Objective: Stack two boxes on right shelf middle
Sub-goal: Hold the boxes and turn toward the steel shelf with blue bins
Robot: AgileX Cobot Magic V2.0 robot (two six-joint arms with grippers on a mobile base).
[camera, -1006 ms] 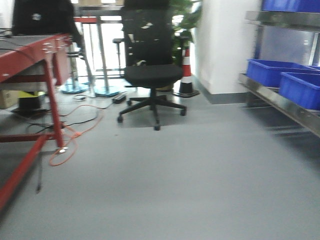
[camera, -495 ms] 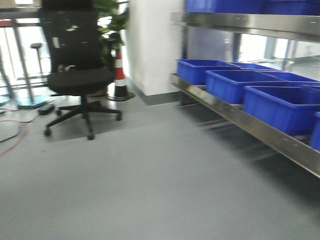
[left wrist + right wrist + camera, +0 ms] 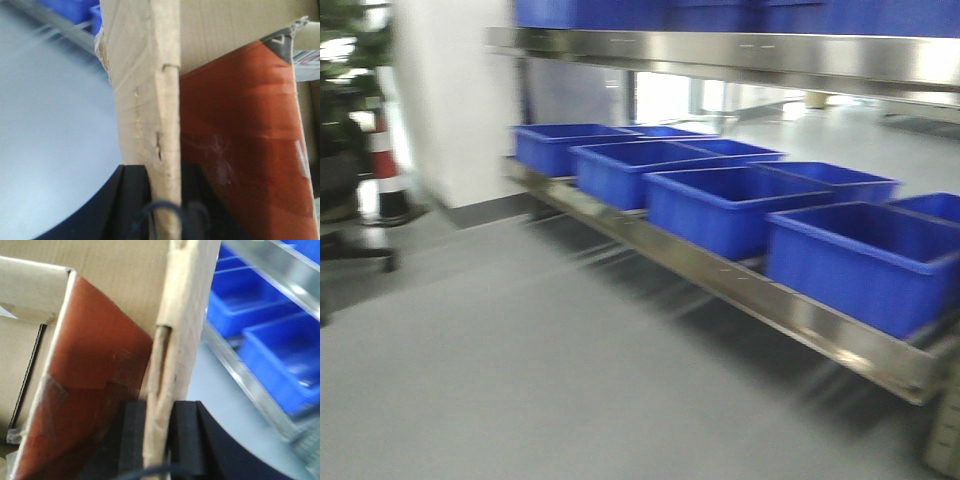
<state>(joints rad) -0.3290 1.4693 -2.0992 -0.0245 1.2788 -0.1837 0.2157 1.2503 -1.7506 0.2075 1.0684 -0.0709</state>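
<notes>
Left jaws and right jaws each pinch a cardboard box (image 3: 145, 75) wall.
Corrugated, frayed edges; blue bins (image 3: 720, 205) on steel shelf (image 3: 790, 312).

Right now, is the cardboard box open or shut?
Open: the left claw and right claw each pinch a bare wall edge of the cardboard box, its inside showing.

You saw blue bins (image 3: 720, 205), a silvery steel rack (image 3: 790, 315), grey floor (image 3: 520, 380), a red-and-white striped cone (image 3: 385, 175), and a tan cardboard box (image 3: 145, 75), rust-red inside.
</notes>
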